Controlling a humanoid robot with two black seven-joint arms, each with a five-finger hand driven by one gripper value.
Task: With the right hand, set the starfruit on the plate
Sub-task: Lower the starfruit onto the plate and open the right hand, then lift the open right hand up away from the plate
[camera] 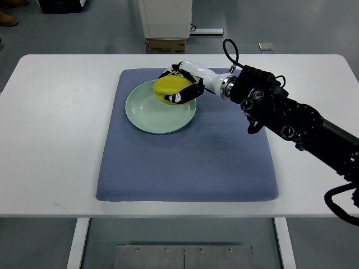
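Starfruit [168, 88]: yellow, held over the far right part of the plate, above its rim and inner edge; whether it touches the plate cannot be told.
Fingers [185, 95]: clamped on the starfruit, dark-tipped ones curling round its near and right side, another part of the hand wrapping its far side.
Right hand [182, 84]: white with black joints, lying roughly level, pointing toward the picture's left, palm closed about the fruit.
Right arm [280, 115]: comes in from the right edge low down, runs up and leftward across the mat; black, bulky links with round bolts, a silver wrist ring just behind the white hand, a black cable looping above the wrist.
Plate [148, 115]: pale green, round, shallow, sitting on the far left-centre part of the mat; its near and left parts are bare.
Mat [185, 162]: blue-grey, textured, roughly square, lying in the middle of the worktop under plate and hand.
Worktop [50, 140]: white, wide, with rounded far corners.
Box [165, 46]: brown cardboard, on the floor beyond the worktop's far edge, beneath a white unit.
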